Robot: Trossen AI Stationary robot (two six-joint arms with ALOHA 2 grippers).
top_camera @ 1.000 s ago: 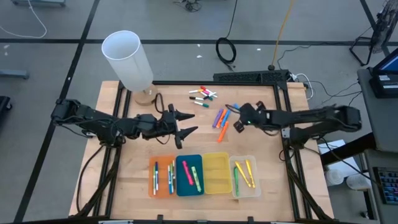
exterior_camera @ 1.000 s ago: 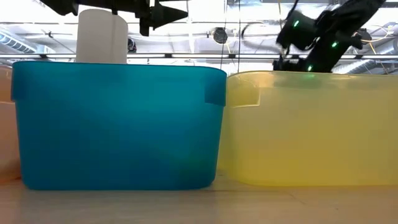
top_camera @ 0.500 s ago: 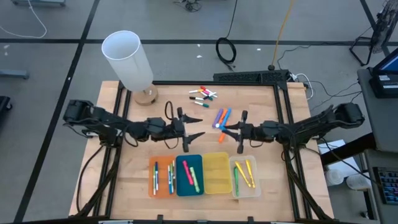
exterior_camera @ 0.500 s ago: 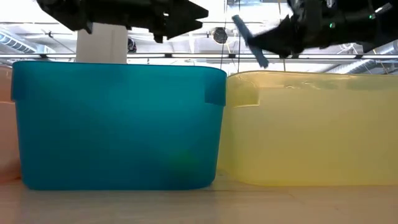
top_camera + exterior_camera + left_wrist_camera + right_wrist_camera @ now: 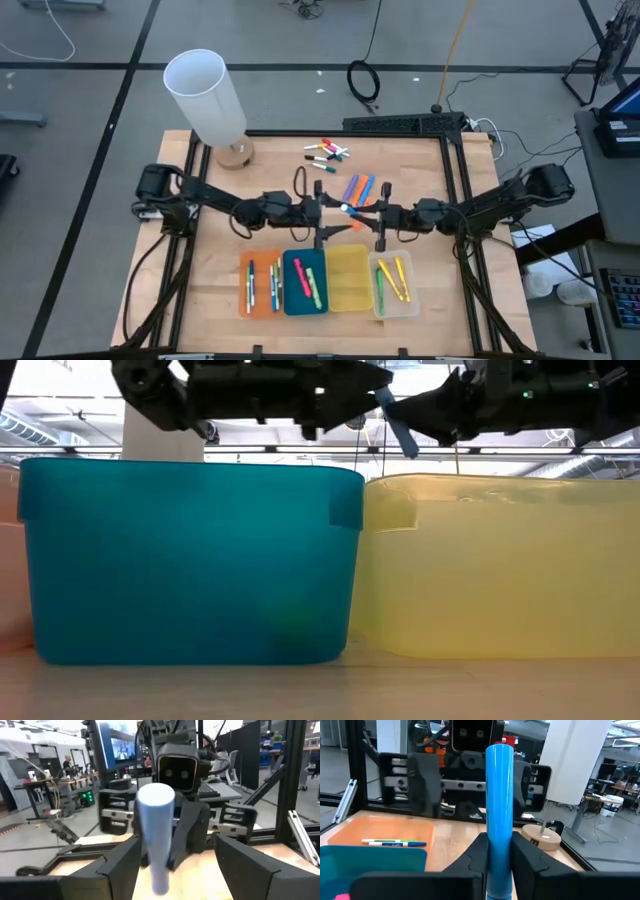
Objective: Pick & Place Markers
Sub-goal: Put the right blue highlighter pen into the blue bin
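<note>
**Blue marker held mid-surface, grippers nose to nose**

Thin blue marker (image 5: 499, 805) is pinched in the right gripper (image 5: 372, 219), fingers closed on its lower part, the rest sticking up past them; seen from the low view it tilts above the seam between blue and yellow trays. It sits over the mid-surface, just behind the tray row. Left gripper (image 5: 330, 215) faces it close on, fingers spread wide; the marker's end shows between those fingers (image 5: 120, 865) in the left wrist view, contact can't be told.

Other markers: small loose group of orange/purple/blue ones (image 5: 358, 188) just behind the grippers, and a scatter of white-bodied ones (image 5: 326, 153) nearer the back edge.

Along the front edge, 4 rectangular plastic trays side by side: orange tray (image 5: 243, 296) w/ several markers, blue tray (image 5: 290, 300) w/ pink + green ones, yellow tray (image 5: 347, 290), clear tray (image 5: 412, 300) w/ yellow + green ones.

Tall white cylinder on a wooden base (image 5: 205, 95) stands at the back left corner.
</note>
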